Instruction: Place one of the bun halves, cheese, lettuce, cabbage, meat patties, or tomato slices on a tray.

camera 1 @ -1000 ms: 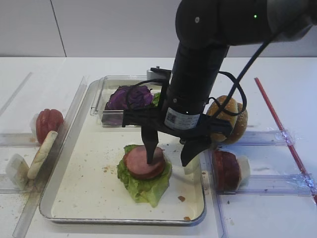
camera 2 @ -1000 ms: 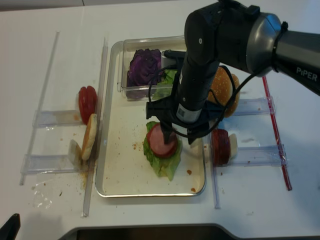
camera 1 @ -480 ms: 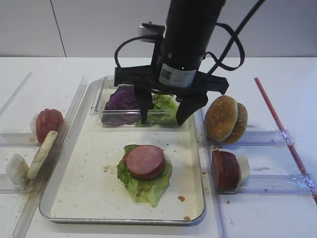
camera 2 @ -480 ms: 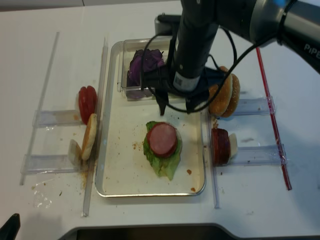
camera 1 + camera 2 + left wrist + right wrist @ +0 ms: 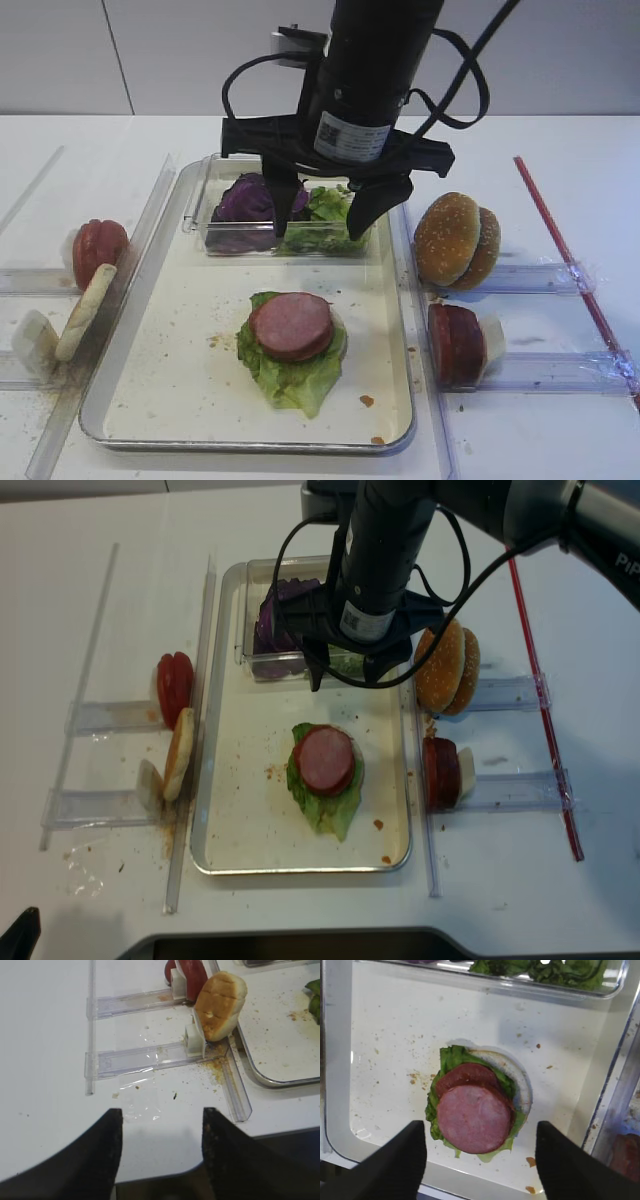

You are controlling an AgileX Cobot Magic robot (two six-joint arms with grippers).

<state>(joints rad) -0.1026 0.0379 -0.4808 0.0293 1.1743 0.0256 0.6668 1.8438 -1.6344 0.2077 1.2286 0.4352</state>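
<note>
The right claw (image 5: 322, 212) now hangs empty and spread above the clear box (image 5: 215, 232), risen off the meat patty (image 5: 291, 326) it straddled a second ago.

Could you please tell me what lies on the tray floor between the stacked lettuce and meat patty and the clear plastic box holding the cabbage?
Only bare, crumb-speckled cream floor of the shiny metal tray, seen in the exterior high view.

Meat patty (image 5: 291, 325) on lettuce (image 5: 290, 375) in tray (image 5: 170, 400) (mid-floor), cabbage (image 5: 245, 198) behind, bun halves (image 5: 457, 240) right.
</note>
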